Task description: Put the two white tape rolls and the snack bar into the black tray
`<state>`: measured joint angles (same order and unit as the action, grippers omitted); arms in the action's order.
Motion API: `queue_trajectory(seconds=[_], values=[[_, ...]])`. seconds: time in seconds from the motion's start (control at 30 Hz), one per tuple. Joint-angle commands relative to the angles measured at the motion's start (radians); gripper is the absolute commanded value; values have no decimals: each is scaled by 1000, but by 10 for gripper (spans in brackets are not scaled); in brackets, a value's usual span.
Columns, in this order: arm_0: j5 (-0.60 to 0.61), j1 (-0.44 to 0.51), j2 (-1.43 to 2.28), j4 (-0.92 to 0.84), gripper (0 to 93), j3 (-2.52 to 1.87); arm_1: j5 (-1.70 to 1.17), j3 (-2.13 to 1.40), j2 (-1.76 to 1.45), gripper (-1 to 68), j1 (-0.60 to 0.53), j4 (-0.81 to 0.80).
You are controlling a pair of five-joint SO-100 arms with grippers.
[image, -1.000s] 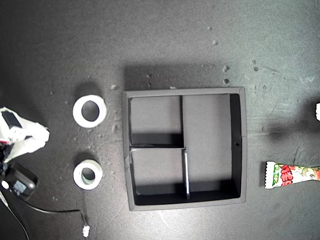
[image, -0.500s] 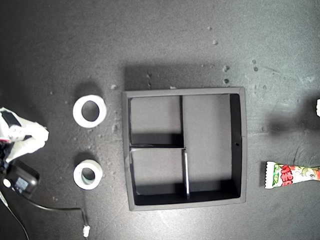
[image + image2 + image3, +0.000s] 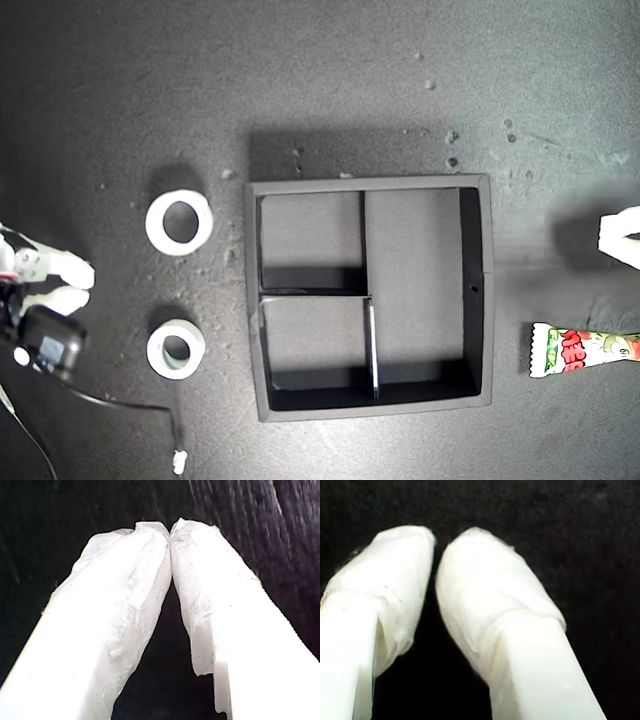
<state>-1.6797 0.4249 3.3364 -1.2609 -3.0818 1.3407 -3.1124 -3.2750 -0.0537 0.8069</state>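
Overhead, black tray (image 3: 476, 290) empty, two white tape rolls (image 3: 179, 222) (image 3: 176, 348) beside it, snack bar (image 3: 585, 350) opposite, none near any fingertips, wrist views only: my first gripper (image 3: 170, 530) tips touching, my second gripper (image 3: 436, 542) nearly closed, nothing held.

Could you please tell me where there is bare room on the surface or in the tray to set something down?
All three compartments of the black tray are bare. The wide stretch above the tray in the exterior view is open. Tighter: the strip between the tray and the two white tape rolls, and at the exterior view's right edge around the snack bar and an arm.
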Motion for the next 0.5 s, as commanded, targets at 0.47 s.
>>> queue_trajectory(seconds=[0.47], values=[[569, -252, -86, 212, 193, 400, 580, -11, -9, -4, 190, 74]])
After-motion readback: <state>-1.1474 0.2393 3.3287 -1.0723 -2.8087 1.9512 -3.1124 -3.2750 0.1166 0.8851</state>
